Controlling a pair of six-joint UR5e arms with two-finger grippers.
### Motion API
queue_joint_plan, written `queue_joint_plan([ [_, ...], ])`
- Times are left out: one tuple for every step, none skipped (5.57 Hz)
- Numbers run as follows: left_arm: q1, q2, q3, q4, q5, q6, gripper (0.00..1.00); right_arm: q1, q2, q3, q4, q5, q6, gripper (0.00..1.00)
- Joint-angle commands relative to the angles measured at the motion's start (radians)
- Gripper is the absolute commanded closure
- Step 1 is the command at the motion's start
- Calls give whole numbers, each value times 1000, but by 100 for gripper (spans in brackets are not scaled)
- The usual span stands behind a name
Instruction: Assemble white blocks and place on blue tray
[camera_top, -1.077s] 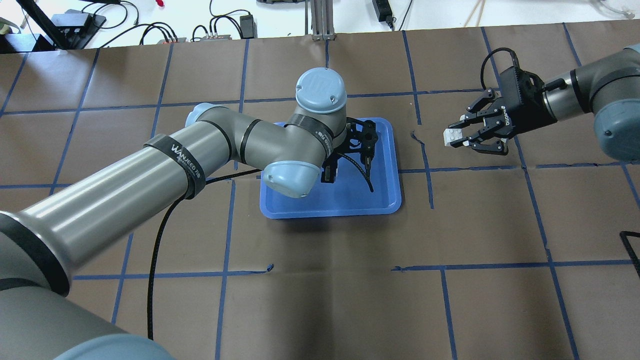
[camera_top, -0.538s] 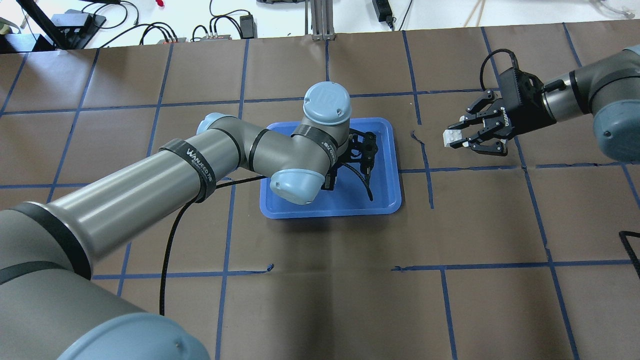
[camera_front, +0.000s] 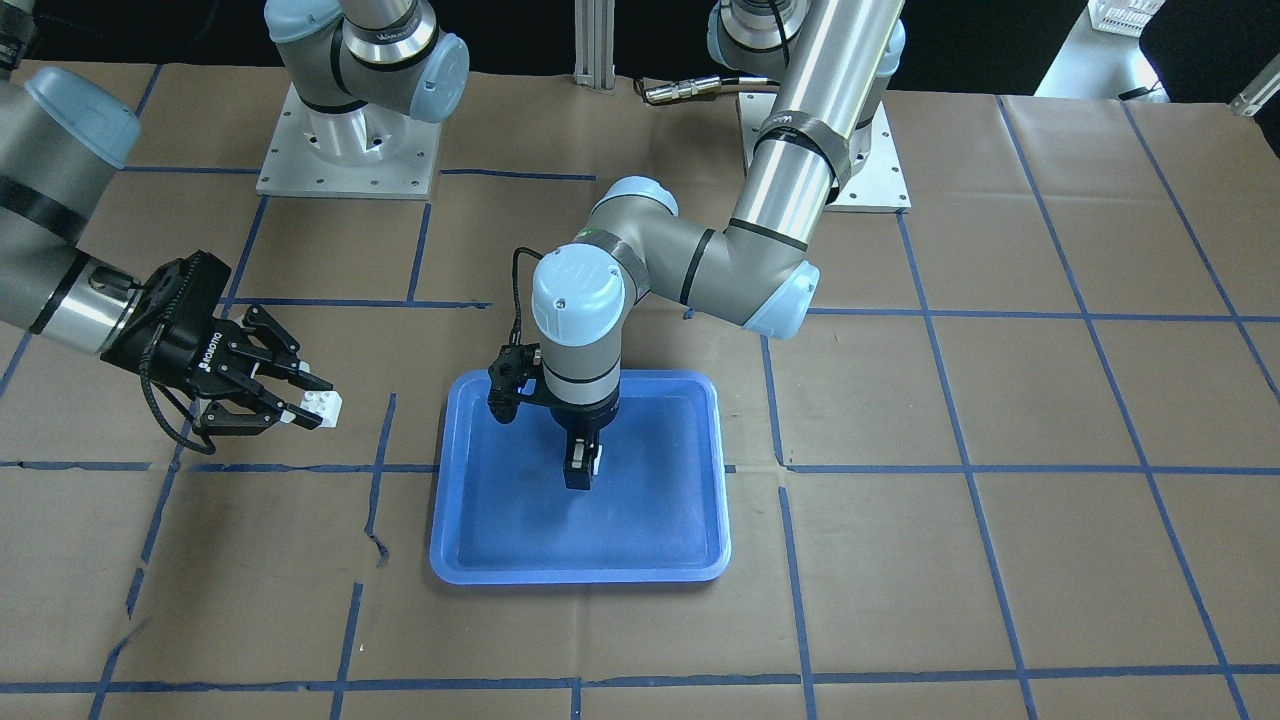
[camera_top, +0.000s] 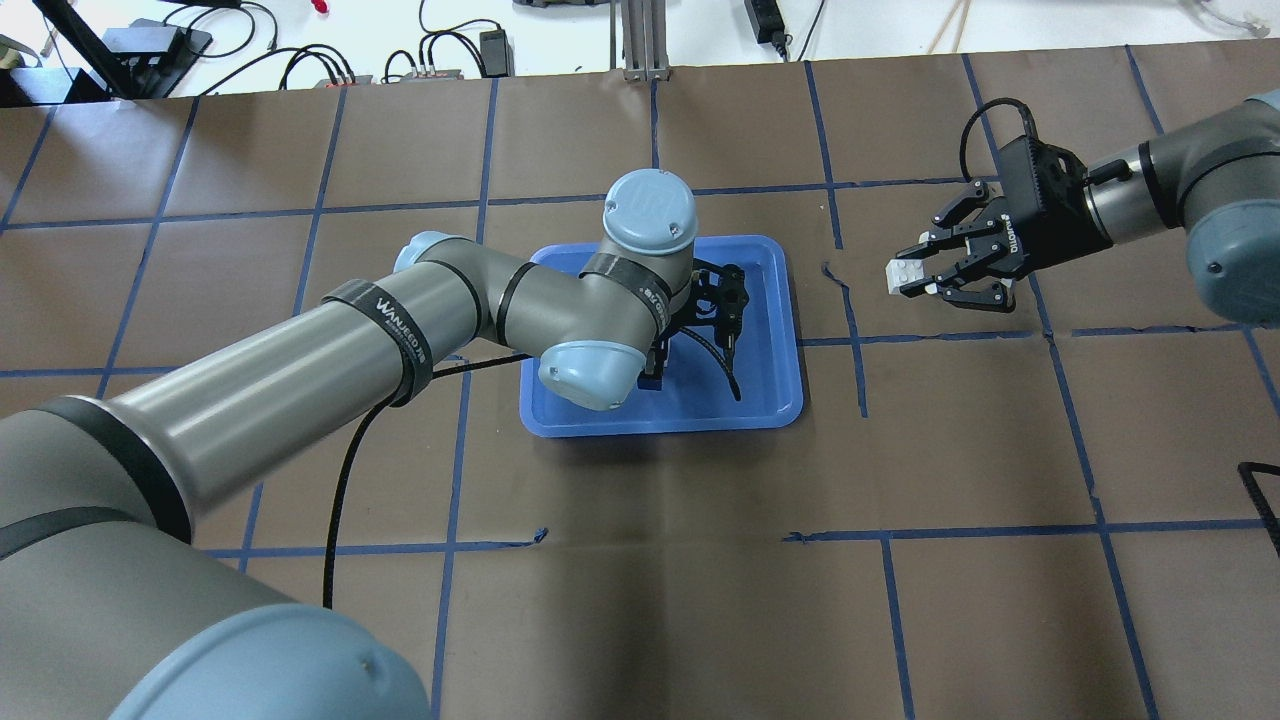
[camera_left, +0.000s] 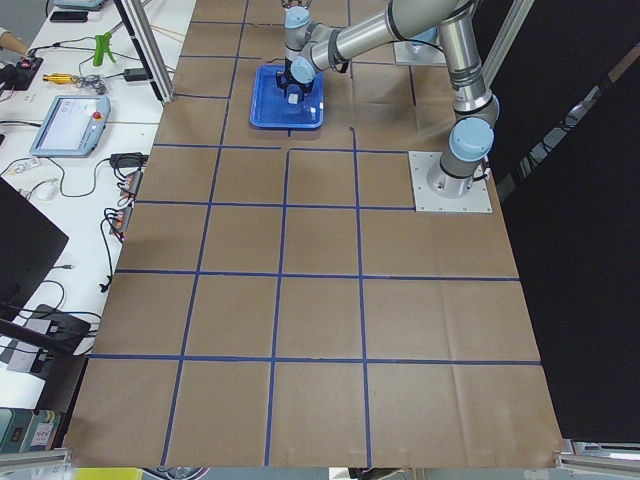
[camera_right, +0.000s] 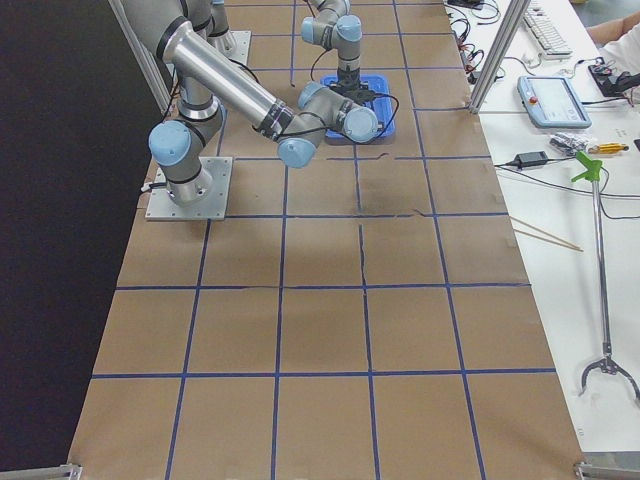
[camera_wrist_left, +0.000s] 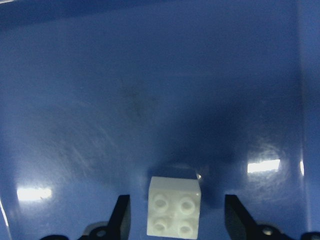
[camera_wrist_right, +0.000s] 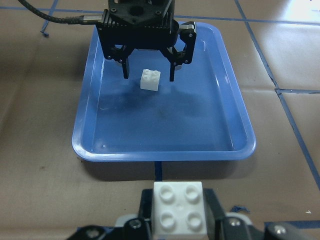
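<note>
Fingers (camera_wrist_left: 121, 216) apart astride tray block (camera_wrist_right: 151, 79), left gripper (camera_wrist_right: 148, 78) shifted; right gripper (camera_top: 905, 272) clamps second block (camera_wrist_right: 179, 207).

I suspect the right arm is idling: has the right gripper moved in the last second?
No. In the overhead view the right gripper and its white block sit unchanged against the short tape line beside them.
</note>
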Motion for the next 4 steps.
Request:
queue_joint_plan([
  [4, 72, 36, -124, 2, -41, 1, 0, 0, 2, 1, 0, -2, 81],
  [40, 142, 61, -232, -11, -46, 1, 0, 0, 3, 3, -2, 0, 81],
  [50, 222, 125, -424, -12, -67, 1, 2, -2, 12, 3, 0, 3, 81],
  [67, 315, 179, -648, -9, -116, 1, 12, -14, 59, -8, 12, 18, 81],
])
